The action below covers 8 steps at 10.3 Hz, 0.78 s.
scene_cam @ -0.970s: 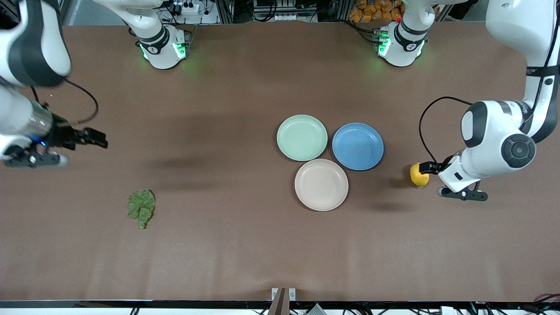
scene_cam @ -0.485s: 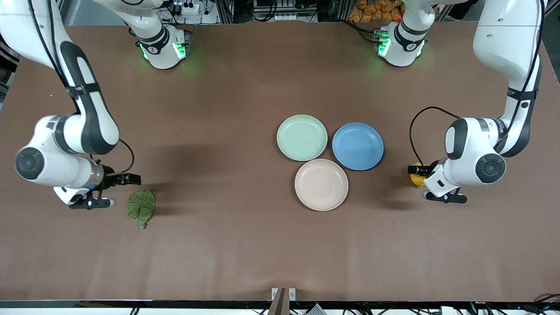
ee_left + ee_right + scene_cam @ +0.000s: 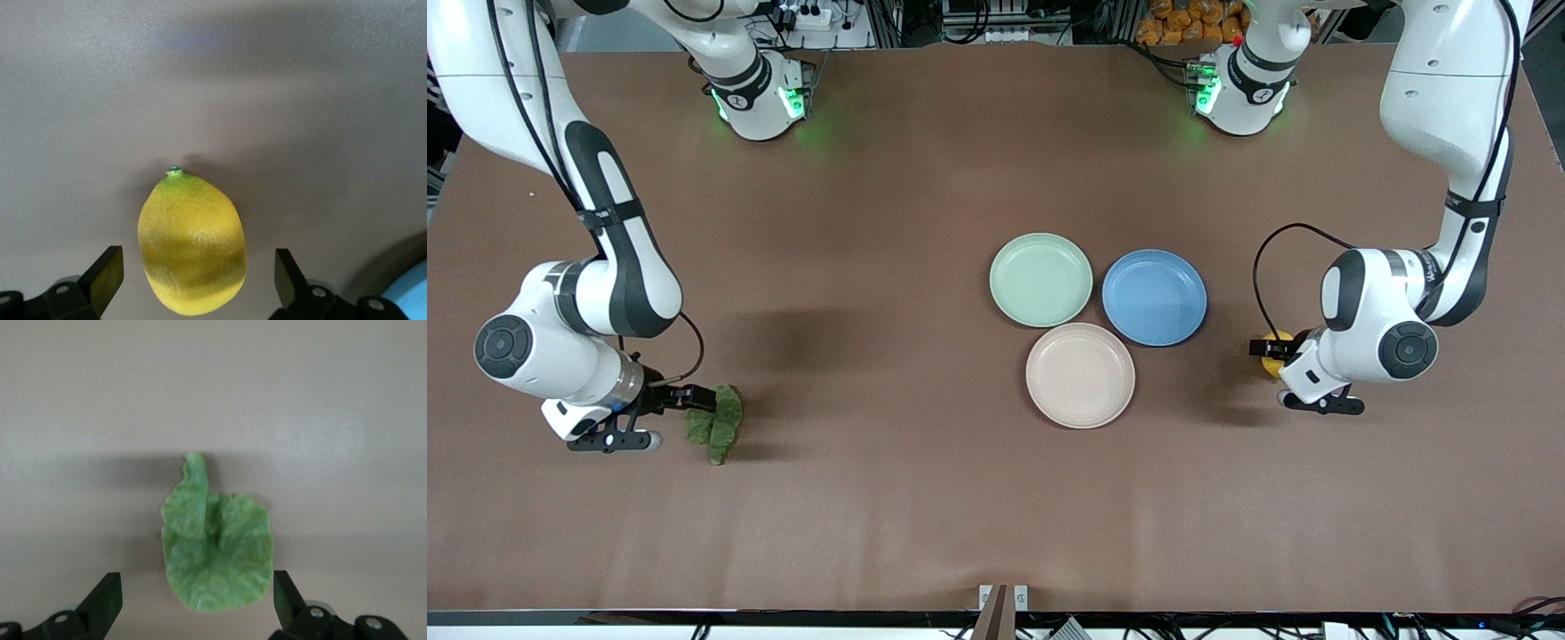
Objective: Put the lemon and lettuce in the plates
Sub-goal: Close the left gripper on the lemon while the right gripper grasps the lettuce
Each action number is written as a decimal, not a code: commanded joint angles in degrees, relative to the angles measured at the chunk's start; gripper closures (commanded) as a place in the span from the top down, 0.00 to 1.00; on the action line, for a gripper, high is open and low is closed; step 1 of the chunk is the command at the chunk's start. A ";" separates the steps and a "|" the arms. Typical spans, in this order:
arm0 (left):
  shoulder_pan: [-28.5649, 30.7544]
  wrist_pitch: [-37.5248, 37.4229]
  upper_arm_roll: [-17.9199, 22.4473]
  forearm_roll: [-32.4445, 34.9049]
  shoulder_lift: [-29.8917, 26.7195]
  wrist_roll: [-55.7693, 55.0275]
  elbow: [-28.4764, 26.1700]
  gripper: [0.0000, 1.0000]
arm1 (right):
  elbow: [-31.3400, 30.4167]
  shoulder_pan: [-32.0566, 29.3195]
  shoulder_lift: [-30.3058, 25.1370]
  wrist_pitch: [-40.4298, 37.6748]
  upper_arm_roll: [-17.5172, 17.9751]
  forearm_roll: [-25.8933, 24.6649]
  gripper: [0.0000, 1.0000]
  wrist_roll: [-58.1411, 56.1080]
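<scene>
Both my arms have dropped in since half a second ago: the right gripper (image 3: 694, 397) has slid from just beside the lettuce (image 3: 718, 424) to over its upper edge, and the left gripper (image 3: 1267, 348) has crept a touch closer over the lemon (image 3: 1273, 364). On my right wrist view the lettuce (image 3: 217, 550) lies flat on the table (image 3: 889, 498), stem end pointing to twelve o'clock, and the two fingers (image 3: 103, 600) stand spread wide on either side of the leaf, touching nothing. On my left wrist view the lemon (image 3: 192, 243) sits on the cloth with its green nub at twelve o'clock, and that gripper's fingers (image 3: 107, 277) are likewise parted, one on each flank of the fruit with a gap on both sides. In the front view the lemon rests toward the left arm's end of the table, at about four o'clock from the blue plate (image 3: 1154, 297). The mint green plate (image 3: 1040, 279) and the cream-beige plate (image 3: 1080, 375) sit mid-table, the beige one at five o'clock from the mint one and nearer the front camera, rims close together. The lettuce lies well apart from them, toward the right arm's end.
</scene>
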 commanded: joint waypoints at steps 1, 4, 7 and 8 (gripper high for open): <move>-0.29 0.61 0.25 0.02 1.42 -0.92 0.53 1.00 | 2.74 -0.59 5.10 5.29 0.41 -0.37 1.00 -0.03; -0.02 1.57 0.16 -0.33 2.74 -0.57 0.97 0.48 | 2.83 -0.59 6.61 7.87 0.41 -0.19 1.00 0.32; 0.15 2.54 0.16 -0.33 3.36 -0.75 0.97 0.00 | 3.09 -0.59 7.84 9.44 0.41 -0.19 1.00 0.06; 0.15 2.63 0.16 -0.77 3.10 -0.83 1.32 0.00 | 3.09 -0.59 8.45 9.97 0.41 -0.19 1.00 0.06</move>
